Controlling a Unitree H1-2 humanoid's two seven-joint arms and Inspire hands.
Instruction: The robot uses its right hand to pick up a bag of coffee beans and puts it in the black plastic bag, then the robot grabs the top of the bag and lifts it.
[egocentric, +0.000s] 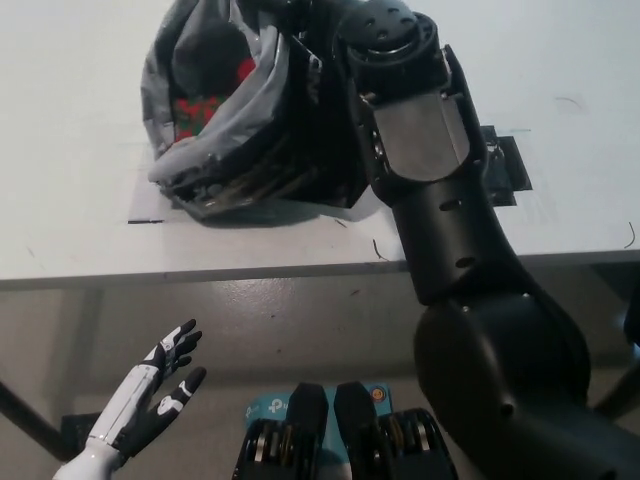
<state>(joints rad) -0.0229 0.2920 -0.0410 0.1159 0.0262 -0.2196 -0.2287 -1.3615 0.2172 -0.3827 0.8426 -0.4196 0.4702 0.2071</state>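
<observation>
Coffee beans (195, 105) in black bag (240, 140) at 11 o'clock; our right hand hidden, grip can't tell. Lift underway, we judge. Left hand (150, 395) idle, fingers spread, 7 o'clock.

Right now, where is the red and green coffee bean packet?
In the head view, the red and green coffee bean packet sits inside the black plastic bag on the white table, upper left.

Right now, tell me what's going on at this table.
The robot's black right arm reaches over the white table to the top of the black plastic bag, which stands pulled up tall; the right hand itself is hidden at the picture's top edge. Red-and-green packaging, the coffee bean bag, shows inside the opening. The white left hand rests open below the table edge, holding nothing.
</observation>
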